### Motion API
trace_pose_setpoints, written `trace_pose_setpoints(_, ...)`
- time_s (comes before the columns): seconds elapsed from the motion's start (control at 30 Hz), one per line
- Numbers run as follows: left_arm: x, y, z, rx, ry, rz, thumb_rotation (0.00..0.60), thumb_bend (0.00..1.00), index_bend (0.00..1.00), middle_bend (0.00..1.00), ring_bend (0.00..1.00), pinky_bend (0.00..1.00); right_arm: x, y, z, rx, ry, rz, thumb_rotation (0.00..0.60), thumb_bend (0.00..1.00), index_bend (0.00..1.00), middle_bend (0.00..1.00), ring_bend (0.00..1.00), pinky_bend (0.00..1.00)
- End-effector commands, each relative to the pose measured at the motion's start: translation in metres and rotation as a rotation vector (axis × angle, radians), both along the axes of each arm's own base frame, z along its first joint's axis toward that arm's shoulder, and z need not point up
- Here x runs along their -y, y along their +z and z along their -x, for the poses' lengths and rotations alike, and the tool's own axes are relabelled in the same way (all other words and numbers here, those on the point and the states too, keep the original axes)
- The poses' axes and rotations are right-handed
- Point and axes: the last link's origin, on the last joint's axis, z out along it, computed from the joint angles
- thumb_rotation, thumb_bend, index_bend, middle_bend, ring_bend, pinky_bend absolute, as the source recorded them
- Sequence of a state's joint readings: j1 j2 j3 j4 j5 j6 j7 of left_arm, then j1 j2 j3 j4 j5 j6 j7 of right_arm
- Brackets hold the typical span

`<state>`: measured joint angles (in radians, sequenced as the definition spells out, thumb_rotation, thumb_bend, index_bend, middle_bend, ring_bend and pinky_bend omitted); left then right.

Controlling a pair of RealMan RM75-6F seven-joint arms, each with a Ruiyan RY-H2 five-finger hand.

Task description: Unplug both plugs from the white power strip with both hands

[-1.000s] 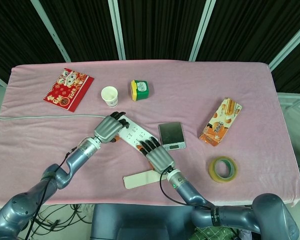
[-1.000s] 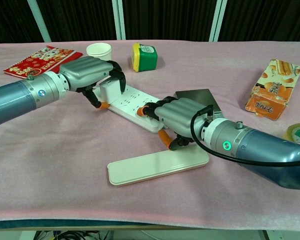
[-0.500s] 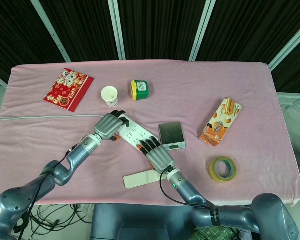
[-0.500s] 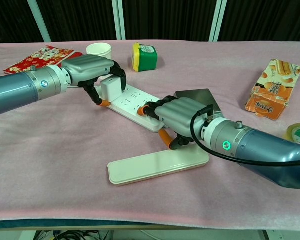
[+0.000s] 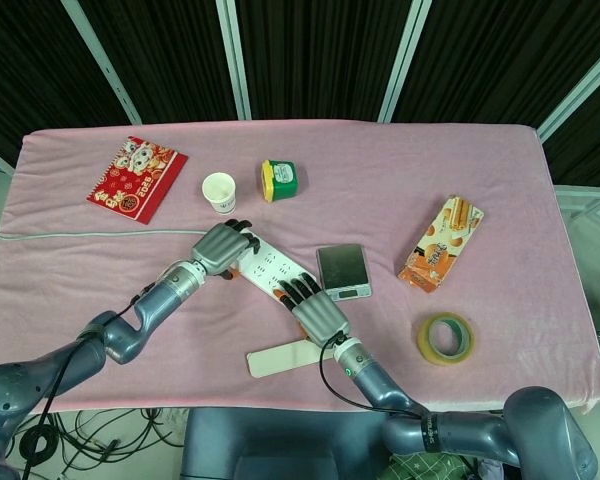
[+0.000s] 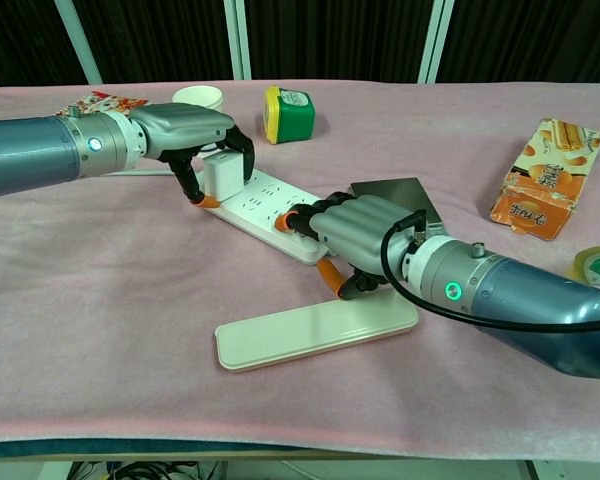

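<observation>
The white power strip [image 6: 267, 207] [image 5: 270, 266] lies slanted at the table's middle. My left hand [image 6: 192, 134] [image 5: 222, 246] pinches a white block plug [image 6: 223, 172] that stands at the strip's far end. My right hand [image 6: 363, 238] [image 5: 316, 311] is curled over the strip's near end, fingers on top and thumb against its side. Anything under that palm is hidden. The strip's grey cord [image 5: 90, 234] runs off to the left.
A flat white bar [image 6: 315, 332] lies just in front of my right hand, and a grey scale [image 5: 342, 270] sits beside the strip. Paper cup [image 5: 219, 191], green jar [image 5: 279, 178] and red booklet [image 5: 136, 177] stand behind. Snack box [image 5: 440, 243] and tape roll [image 5: 446, 338] are at right.
My left forearm has swung up and back while the hand keeps its pinch on the white plug. The right hand and the strip have not moved.
</observation>
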<state>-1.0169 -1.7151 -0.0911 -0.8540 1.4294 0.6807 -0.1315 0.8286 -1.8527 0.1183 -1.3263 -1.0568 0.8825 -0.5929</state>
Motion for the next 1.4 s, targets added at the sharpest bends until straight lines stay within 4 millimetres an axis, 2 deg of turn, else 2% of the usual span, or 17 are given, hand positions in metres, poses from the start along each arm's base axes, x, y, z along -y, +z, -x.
trace_pose_setpoints(0.03,-0.003,0.003,-0.005,-0.021,0.005,-0.001,0.6,0.72,0.6,0.54,0.14,0.22,0.0,0.0,0.0,0.0,-0.001,0.0,0.6,0.68,0.11,0.09,0.09,0.04)
trace_pose_setpoints(0.43,0.003,0.003,-0.006,0.065,0.024,-0.06,0.6,0.73,0.67,0.61,0.22,0.3,0.0,0.002,0.003,0.001,-0.005,0.001,0.6,0.68,0.12,0.1,0.1,0.04)
trace_pose_setpoints(0.7,0.005,0.0,-0.002,0.086,0.012,-0.077,0.6,0.73,0.67,0.61,0.22,0.3,-0.002,-0.001,0.003,-0.008,-0.001,-0.014,0.6,0.68,0.16,0.18,0.16,0.05)
trace_pose_setpoints(1.1,0.011,-0.002,-0.001,0.172,0.084,-0.012,0.6,0.73,0.68,0.61,0.22,0.3,-0.002,-0.002,0.004,-0.024,-0.007,-0.027,0.6,0.68,0.16,0.2,0.23,0.08)
trace_pose_setpoints(1.4,0.016,-0.002,0.0,0.193,0.012,-0.058,0.6,0.73,0.68,0.61,0.22,0.31,-0.001,-0.002,0.007,-0.034,-0.02,-0.038,0.6,0.68,0.16,0.2,0.24,0.09)
